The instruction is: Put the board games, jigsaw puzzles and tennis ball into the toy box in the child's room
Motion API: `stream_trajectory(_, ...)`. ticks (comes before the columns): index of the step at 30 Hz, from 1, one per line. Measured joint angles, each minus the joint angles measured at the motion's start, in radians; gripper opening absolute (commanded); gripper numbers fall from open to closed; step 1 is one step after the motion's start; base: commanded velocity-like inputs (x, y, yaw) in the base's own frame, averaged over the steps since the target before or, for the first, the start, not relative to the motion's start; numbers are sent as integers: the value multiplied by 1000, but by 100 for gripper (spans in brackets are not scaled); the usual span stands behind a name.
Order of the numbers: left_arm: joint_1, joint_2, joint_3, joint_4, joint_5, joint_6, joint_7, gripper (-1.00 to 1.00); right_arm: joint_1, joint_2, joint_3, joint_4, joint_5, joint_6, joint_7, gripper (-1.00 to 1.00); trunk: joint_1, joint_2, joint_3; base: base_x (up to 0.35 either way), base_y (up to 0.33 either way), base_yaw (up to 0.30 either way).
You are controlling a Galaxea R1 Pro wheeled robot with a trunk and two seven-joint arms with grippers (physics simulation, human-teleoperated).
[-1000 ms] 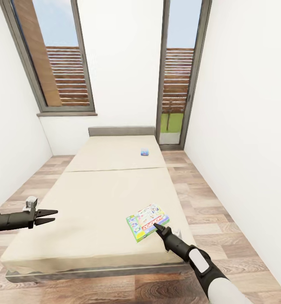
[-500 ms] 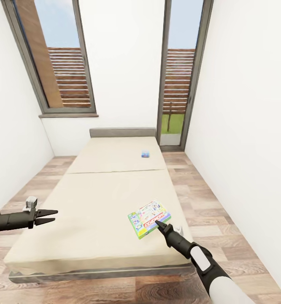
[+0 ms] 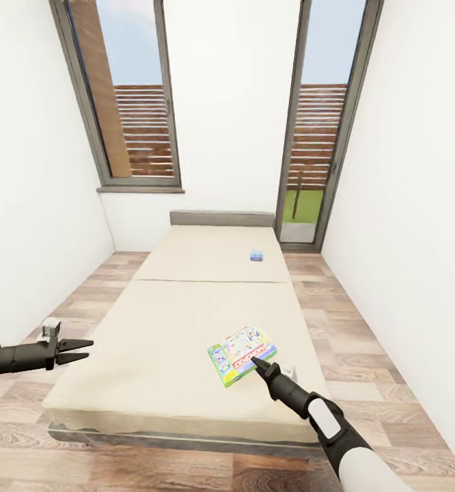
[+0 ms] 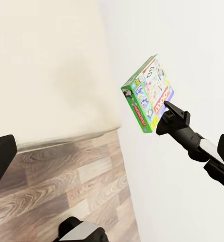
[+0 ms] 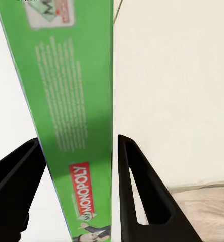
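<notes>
A green Monopoly board game (image 3: 241, 354) hangs just over the near right part of the beige bed (image 3: 186, 307), with my right gripper (image 3: 258, 365) shut on its edge. The right wrist view has the box's green side (image 5: 66, 116) standing between the two black fingers (image 5: 142, 191). From the left wrist camera the same box (image 4: 148, 101) appears lifted off the mattress. A small blue board game (image 3: 257, 255) lies on the bed's far half. Out over the floor to the left of the bed, my left gripper (image 3: 87, 348) is open and holds nothing.
White walls close in on both sides. A tall window (image 3: 128, 96) and a glass door (image 3: 323, 130) are behind the grey headboard (image 3: 221, 218). Wood floor (image 3: 364, 342) runs along both sides of the bed.
The whole picture has shifted, so the camera moved; the bed now sits further right in view. The Monopoly box keeps its place at my right gripper. The left arm is unchanged.
</notes>
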Motion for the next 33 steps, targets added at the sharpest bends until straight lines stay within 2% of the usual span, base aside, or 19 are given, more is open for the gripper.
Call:
stream_trajectory(7,0,-8,0,-1,-1,0,0,100,0,0,-1,0,-1,-23,-1,-100,-27,49,29,0,0,231)
stream_trajectory(33,0,-11,0,-1,-2,0,0,100,0,6,1,4,3,-62,-4,-100,-127,231,136,0,0,231)
